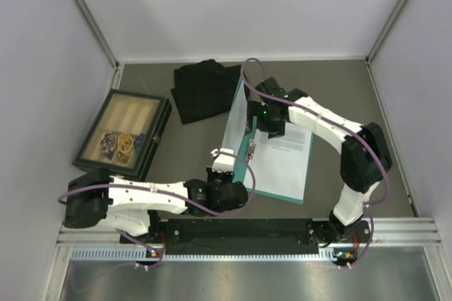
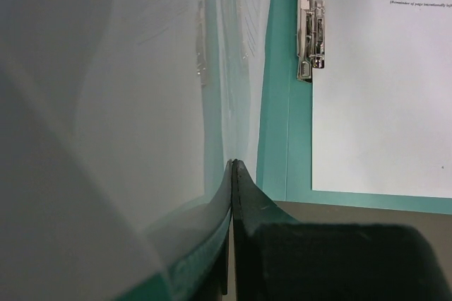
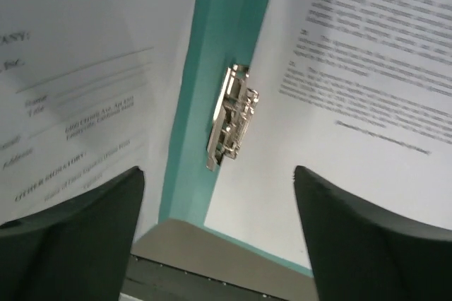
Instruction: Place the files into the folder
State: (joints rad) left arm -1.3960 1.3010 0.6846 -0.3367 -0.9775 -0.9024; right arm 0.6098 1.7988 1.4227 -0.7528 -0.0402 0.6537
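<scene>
One dark-framed tray (image 1: 161, 131) sits at the left of the grey-brown desk (image 1: 353, 89), with one black cloth (image 1: 205, 89) beside it towards the back. The left gripper (image 2: 232, 167) is pinched tight on the near edge of the folder's raised left cover. The one teal folder (image 1: 282, 193) lies open mid-desk, with one metal clip (image 2: 311, 32) at its spine. Two printed sheets are inside it: one (image 3: 85, 68) left of the spine, one (image 3: 367, 103) right of it. The right gripper (image 1: 273, 126) hovers over the spine, fingers spread wide. Pale walls (image 1: 247, 4) enclose three sides.
</scene>
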